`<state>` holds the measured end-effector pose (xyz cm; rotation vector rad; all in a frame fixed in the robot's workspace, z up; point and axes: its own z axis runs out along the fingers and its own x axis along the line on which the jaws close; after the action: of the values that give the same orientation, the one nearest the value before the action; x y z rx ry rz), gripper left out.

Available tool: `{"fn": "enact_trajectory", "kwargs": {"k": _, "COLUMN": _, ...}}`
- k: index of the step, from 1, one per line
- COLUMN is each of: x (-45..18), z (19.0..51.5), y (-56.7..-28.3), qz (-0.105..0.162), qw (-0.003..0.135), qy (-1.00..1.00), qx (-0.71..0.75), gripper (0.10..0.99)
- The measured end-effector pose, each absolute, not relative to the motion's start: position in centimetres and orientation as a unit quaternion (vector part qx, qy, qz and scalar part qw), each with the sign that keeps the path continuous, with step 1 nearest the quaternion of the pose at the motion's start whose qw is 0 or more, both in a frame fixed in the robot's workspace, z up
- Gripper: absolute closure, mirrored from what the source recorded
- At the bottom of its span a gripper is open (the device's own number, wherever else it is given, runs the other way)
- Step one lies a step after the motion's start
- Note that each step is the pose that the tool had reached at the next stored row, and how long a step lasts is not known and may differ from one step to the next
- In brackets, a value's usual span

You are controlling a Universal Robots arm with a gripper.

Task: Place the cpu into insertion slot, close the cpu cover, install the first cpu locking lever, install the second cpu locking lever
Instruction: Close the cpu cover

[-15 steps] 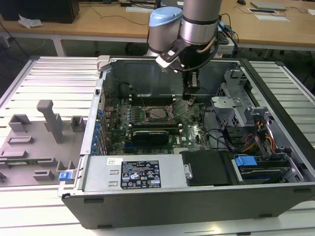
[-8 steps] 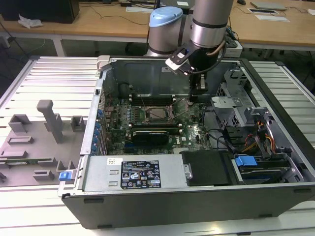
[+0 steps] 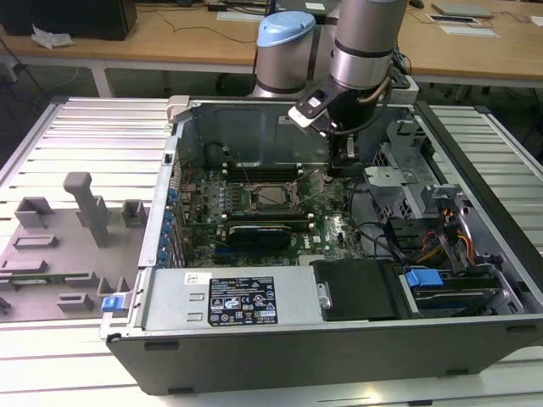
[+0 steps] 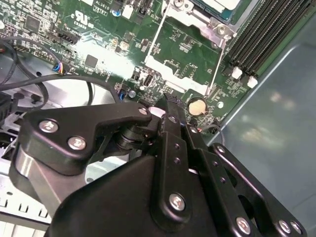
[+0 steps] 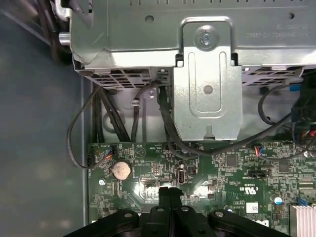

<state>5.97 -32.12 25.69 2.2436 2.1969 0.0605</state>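
Observation:
In the exterior view the insertion slot (image 3: 270, 197) sits mid-motherboard inside the open computer case. The cpu (image 3: 271, 194) shows as a silvery square inside it, framed by the thin metal cpu cover (image 3: 254, 200). Two thin wire levers (image 3: 312, 185) rise at an angle from the socket's sides. My gripper (image 3: 333, 168) hangs just off the socket's corner on the exterior view's right, above the board. Both wrist views show its black fingers (image 5: 169, 195) pressed together and shut on nothing. The second wrist view has the gripper (image 4: 165, 104) near a lever rod (image 4: 216, 66) and the socket's metal rim (image 4: 200, 20).
A coin battery (image 5: 121, 170) lies on the board close to the fingertips. Black memory slots (image 4: 261, 34) run beside the socket. A metal drive cage (image 5: 207, 84) with cables (image 5: 165, 118) stands right of the gripper in the exterior view. The case wall (image 3: 254, 127) and power supply (image 3: 237, 298) enclose the board.

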Motion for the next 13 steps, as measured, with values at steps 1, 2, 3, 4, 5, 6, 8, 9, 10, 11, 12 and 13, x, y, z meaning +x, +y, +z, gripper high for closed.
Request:
{"fn": "enact_trajectory", "kwargs": {"k": 1, "x": 6.0, "z": 25.6, "y": -32.1, "qz": 0.019, "qw": 0.0, "qy": 0.7, "qx": 0.714, "gripper": 0.98}}
{"fn": "enact_trajectory", "kwargs": {"k": 2, "x": 6.1, "z": 25.5, "y": -32.1, "qz": 0.019, "qw": 0.0, "qy": 0.7, "qx": 0.714, "gripper": 0.98}}
{"fn": "enact_trajectory", "kwargs": {"k": 3, "x": 6.2, "z": 25.2, "y": -32.1, "qz": 0.018, "qw": -0.001, "qy": 0.7, "qx": 0.714, "gripper": 0.98}}
{"fn": "enact_trajectory", "kwargs": {"k": 4, "x": 6.2, "z": 25.0, "y": -32.1, "qz": 0.017, "qw": -0.002, "qy": 0.7, "qx": 0.714, "gripper": 0.98}}
{"fn": "enact_trajectory", "kwargs": {"k": 5, "x": 6.3, "z": 24.7, "y": -32.1, "qz": 0.016, "qw": -0.003, "qy": 0.7, "qx": 0.714, "gripper": 0.98}}
{"fn": "enact_trajectory", "kwargs": {"k": 6, "x": 6.3, "z": 24.5, "y": -32.1, "qz": 0.015, "qw": -0.004, "qy": 0.7, "qx": 0.714, "gripper": 0.98}}
{"fn": "enact_trajectory", "kwargs": {"k": 8, "x": 6.3, "z": 24.2, "y": -32.1, "qz": 0.014, "qw": -0.005, "qy": 0.7, "qx": 0.714, "gripper": 0.98}}
{"fn": "enact_trajectory", "kwargs": {"k": 9, "x": 6.3, "z": 24.0, "y": -32.1, "qz": 0.013, "qw": -0.006, "qy": 0.7, "qx": 0.714, "gripper": 0.98}}
{"fn": "enact_trajectory", "kwargs": {"k": 10, "x": 6.3, "z": 24.0, "y": -32.1, "qz": 0.013, "qw": -0.006, "qy": 0.7, "qx": 0.714, "gripper": 0.98}}
{"fn": "enact_trajectory", "kwargs": {"k": 11, "x": 6.3, "z": 24.0, "y": -32.1, "qz": 0.013, "qw": -0.006, "qy": 0.7, "qx": 0.714, "gripper": 0.98}}
{"fn": "enact_trajectory", "kwargs": {"k": 12, "x": 6.3, "z": 24.0, "y": -32.1, "qz": 0.013, "qw": -0.006, "qy": 0.7, "qx": 0.714, "gripper": 0.98}}
{"fn": "enact_trajectory", "kwargs": {"k": 13, "x": 6.4, "z": 24.0, "y": -32.1, "qz": 0.012, "qw": -0.008, "qy": 0.7, "qx": 0.714, "gripper": 0.98}}
